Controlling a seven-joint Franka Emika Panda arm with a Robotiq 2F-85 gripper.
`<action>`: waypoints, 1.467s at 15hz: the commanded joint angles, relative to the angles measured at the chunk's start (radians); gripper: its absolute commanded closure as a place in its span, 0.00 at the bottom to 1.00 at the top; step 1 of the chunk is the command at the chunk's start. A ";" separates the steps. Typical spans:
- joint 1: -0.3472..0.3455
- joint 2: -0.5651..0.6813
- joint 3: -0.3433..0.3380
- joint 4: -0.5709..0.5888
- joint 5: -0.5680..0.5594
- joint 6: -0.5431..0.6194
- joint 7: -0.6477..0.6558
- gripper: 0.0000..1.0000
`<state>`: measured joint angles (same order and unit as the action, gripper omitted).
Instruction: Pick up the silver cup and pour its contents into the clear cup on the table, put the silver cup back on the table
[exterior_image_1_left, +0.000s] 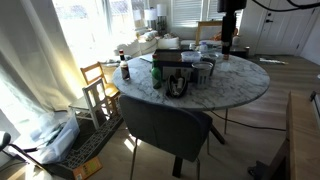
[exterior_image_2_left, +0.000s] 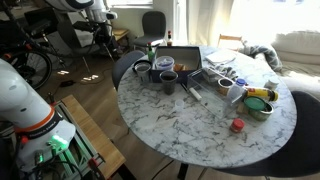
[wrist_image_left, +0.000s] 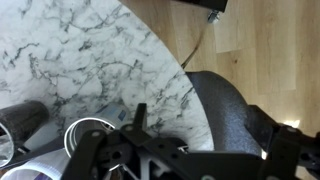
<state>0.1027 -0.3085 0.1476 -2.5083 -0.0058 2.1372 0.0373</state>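
Observation:
The round marble table (exterior_image_1_left: 245, 85) shows in both exterior views and holds a cluster of cups, bottles and containers. A small grey metal cup, likely the silver cup (exterior_image_2_left: 168, 83), stands beside a dark cup near the table's edge. In the wrist view a round shiny rim (wrist_image_left: 88, 133) at lower left may be the same cup. A pale, clear-looking cup (exterior_image_2_left: 235, 93) stands further along the table. My gripper (exterior_image_1_left: 228, 44) hangs above the table's edge, open and empty. In the wrist view its fingers (wrist_image_left: 210, 125) are spread over the table edge and a dark chair.
A dark upholstered chair (wrist_image_left: 230, 110) sits right at the table edge below the gripper; another (exterior_image_1_left: 170, 125) is at the near side. A wooden chair (exterior_image_1_left: 98, 85) stands by the window. A bowl (exterior_image_2_left: 258, 106), a red item (exterior_image_2_left: 237, 125) and a dark tray (exterior_image_2_left: 185, 57) are on the table.

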 joint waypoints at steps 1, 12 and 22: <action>-0.022 0.117 -0.033 0.040 -0.022 0.112 -0.013 0.00; -0.054 0.352 -0.067 0.126 -0.173 0.321 0.085 0.00; -0.041 0.463 -0.092 0.196 -0.212 0.345 0.097 0.16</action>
<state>0.0498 0.1073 0.0710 -2.3356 -0.1908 2.4550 0.1085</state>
